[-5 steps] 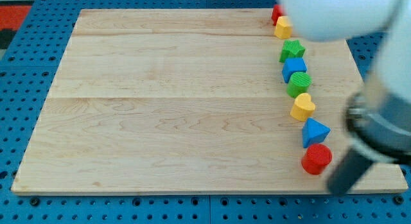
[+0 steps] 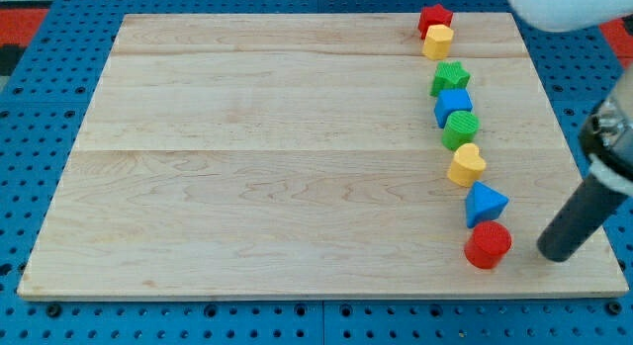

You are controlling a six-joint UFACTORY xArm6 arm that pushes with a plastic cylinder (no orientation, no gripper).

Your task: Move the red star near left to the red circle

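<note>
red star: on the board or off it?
On. The red star sits at the board's top edge, touching the yellow block; my tip is far off, right of the red circle.

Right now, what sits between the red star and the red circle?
In the camera view, six blocks line up between the red star and the red circle: yellow hexagon, green star, blue cube, green circle, yellow heart, blue triangle.

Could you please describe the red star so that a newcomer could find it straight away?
Look at the wooden board, at the column of blocks near its right edge. The red star is its topmost block, touching the yellow block below; the other red block, the red circle, sits at the bottom.
</note>
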